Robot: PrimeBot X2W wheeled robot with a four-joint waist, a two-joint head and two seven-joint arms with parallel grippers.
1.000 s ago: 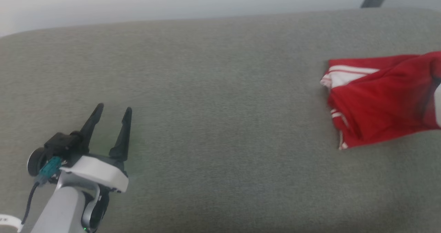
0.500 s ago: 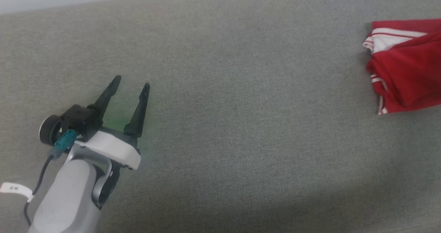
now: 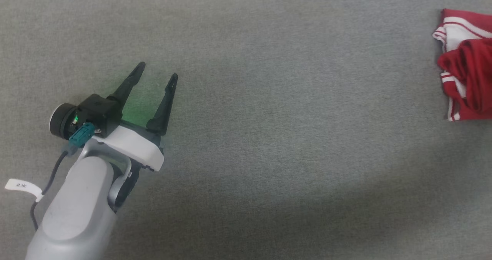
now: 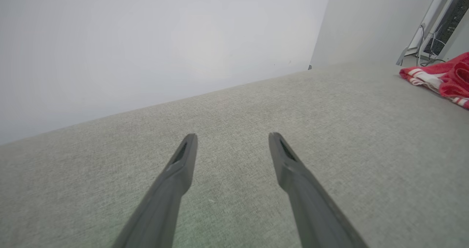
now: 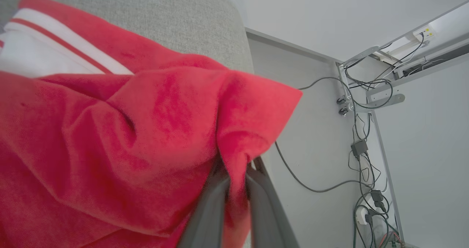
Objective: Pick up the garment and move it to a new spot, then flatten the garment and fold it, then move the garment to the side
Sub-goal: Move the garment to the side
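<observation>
Two claws, two states. Left claw (image 3: 157, 70) is spread wide with nothing between the fingers, low over a bare stretch of the grey fabric tabletop (image 3: 269, 144). There's a faint green glow on the tabletop between its fingers. Right claw (image 5: 238, 174) is closed down narrow on a fold of the garment (image 5: 110, 138) — we see red cloth pinched between the two dark fingers and draped over their tips.

Garment is toward the tabletop's right side, by the tabletop's rounded corner, with a long run of open tabletop between it and the left claw. It's bunched: the red body is rumpled into ridges, with a white panel with a red stripe at its far side and striped trim along one edge. Head view cuts it at the frame edge, so we can't tell its full outline.

Past the tabletop's corner — pale floor (image 5: 315, 17), cables (image 5: 361, 145) lying across it.
</observation>
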